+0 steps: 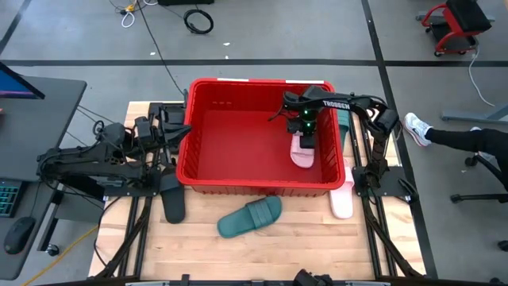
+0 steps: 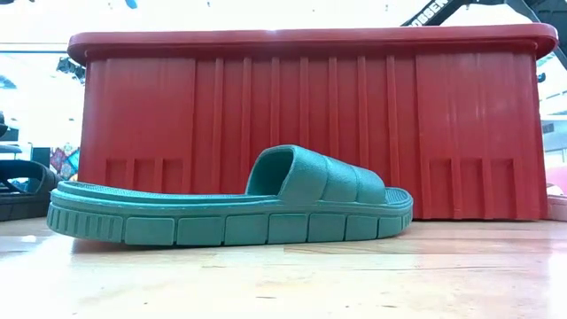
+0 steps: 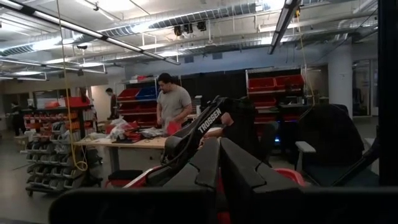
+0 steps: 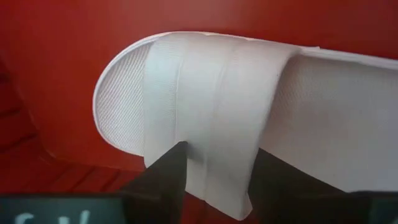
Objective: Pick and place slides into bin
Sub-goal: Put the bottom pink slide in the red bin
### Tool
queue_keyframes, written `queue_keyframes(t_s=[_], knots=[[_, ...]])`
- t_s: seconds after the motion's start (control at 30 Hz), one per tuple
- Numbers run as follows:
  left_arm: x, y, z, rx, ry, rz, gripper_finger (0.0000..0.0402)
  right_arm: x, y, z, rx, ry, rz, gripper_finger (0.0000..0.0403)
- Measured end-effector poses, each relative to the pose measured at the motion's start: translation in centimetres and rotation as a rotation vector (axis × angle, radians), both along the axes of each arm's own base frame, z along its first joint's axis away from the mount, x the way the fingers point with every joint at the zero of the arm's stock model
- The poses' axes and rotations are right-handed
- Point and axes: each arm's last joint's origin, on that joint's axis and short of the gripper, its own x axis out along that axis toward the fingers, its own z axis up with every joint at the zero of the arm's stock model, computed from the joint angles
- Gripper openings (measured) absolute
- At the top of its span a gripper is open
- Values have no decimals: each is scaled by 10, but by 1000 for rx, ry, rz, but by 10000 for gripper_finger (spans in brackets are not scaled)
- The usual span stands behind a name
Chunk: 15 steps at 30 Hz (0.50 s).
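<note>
The right gripper (image 1: 304, 135), its arm lettered "TROSSEN", is pinching a pale pink slide's (image 1: 302, 151) strap (image 4: 211, 118) inside the red bin (image 1: 208, 179).

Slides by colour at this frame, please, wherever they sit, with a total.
Pale pink foam slides: 2, one inside the red plastic bin held by the right claw, one beside it on the table.
Teal green foam slides: 2.
Black foam slides: 1.
Total: 5.

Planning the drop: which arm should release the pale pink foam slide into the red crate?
Right: its gripper already grips the pale pink foam slide over the red slotted plastic crate; the left arm waits outside.
</note>
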Motion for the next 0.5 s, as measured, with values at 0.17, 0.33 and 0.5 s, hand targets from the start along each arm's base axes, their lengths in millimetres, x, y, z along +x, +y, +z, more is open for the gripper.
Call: queue_keyframes(t_s=[0.17,0.33,0.5], knots=[[0,0,0,0,0,0,20,-2,3,1,37,12,27,146],[0,0,0,0,0,0,12,-6,5,2,44,47,73,137],[0,0,0,-1,-1,0,11,-8,5,2,41,76,91,136]])
